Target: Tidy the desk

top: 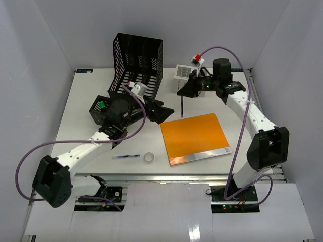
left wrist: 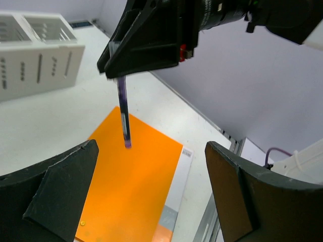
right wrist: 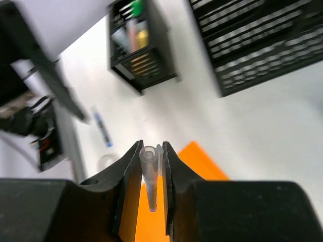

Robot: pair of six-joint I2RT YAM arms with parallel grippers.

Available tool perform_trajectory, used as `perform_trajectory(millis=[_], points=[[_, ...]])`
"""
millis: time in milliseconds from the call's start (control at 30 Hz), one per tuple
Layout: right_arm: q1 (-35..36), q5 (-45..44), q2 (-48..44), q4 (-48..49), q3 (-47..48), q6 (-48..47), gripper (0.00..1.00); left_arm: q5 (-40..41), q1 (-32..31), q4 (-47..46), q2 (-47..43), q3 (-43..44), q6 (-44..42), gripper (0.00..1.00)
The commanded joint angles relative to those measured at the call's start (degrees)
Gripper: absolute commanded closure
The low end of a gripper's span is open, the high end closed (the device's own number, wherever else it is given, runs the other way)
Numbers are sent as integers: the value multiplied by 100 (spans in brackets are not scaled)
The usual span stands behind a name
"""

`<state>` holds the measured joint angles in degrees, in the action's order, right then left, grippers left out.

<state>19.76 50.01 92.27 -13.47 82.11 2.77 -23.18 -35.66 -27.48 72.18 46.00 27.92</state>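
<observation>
Purple-tinted, slender clear plastic pen (right wrist: 150, 184) hangs tip-down because my right tool (right wrist: 151, 164) is clamped tight on its upper end, a grip I judge suits carrying it off to a holder. My left tool (left wrist: 151, 196) hovers with its jaws spread wide and nothing between them, facing the flat orange rectangular folder (top: 194, 136). Beneath both tools lies the large flat white tabletop (top: 86, 121); neither seems to touch it, and the pen tip appears to hang clear above.
</observation>
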Motion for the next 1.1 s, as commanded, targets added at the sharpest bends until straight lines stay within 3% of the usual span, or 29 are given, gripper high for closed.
perform_trajectory(millis=[0, 200, 533, 833, 1067], points=[[-647, -866, 79, 207, 780, -611, 92, 880, -14, 1411, -1220, 177, -315, 2], [-1147, -2561, 859, 789, 1711, -755, 92, 2015, -11, 3332, -2942, -781, 830, 2], [-1211, -3468, 2160, 2043, 2865, -775, 92, 2659, -2, 5298, -5011, -2052, 3194, 2], [-1211, -3442, 2936, 2651, 3003, -755, 89, 2848, -2, 5793, -4950, -2108, 3468, 2], [-1220, -2940, 3025, 2638, 2648, -688, 56, 2808, -2, 5771, -4094, -1594, 2391, 2]])
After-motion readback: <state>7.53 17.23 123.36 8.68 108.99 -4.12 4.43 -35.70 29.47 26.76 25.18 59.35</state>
